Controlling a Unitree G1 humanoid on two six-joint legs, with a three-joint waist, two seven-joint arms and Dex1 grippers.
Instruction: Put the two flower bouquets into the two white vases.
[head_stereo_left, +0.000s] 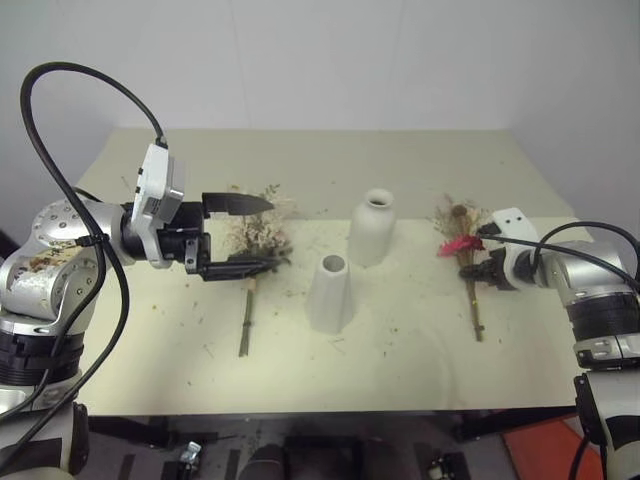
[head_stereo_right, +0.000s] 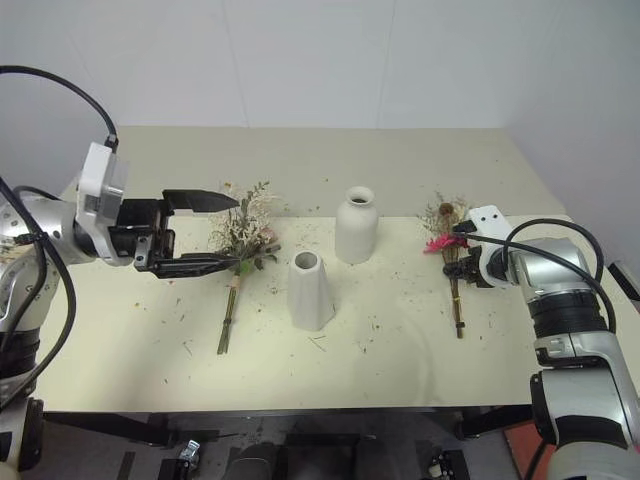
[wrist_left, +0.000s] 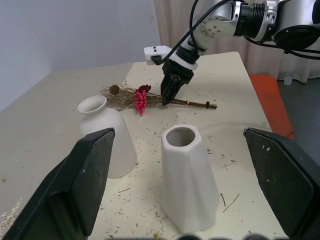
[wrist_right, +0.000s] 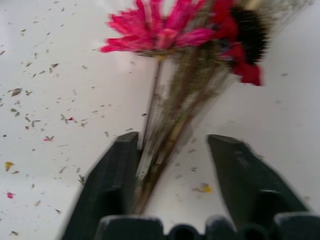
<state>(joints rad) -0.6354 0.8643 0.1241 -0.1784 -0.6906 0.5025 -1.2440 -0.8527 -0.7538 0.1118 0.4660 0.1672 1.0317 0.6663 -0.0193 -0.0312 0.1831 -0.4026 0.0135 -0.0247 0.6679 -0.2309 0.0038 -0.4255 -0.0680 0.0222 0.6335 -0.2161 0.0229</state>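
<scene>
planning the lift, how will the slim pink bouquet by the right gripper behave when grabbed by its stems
The slim bouquet probably weighs little: thin stems, small dried heads. The stems look loosely bunched, so they may splay or slip between the fingers of the right gripper. Crumbs litter the table, so it likely sheds when squeezed.

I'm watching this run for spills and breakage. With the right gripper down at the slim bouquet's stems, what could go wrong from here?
1. The right gripper has the slim bouquet's stems against one finger, with a gap to the other; an off-centre grip may let it twist or slip when lifted.
2. Both vases have narrow mouths, so loose stems may catch the rim of the rounded vase and tip it.
3. The tapered vase stands close beside it, so one could knock the other.
</scene>
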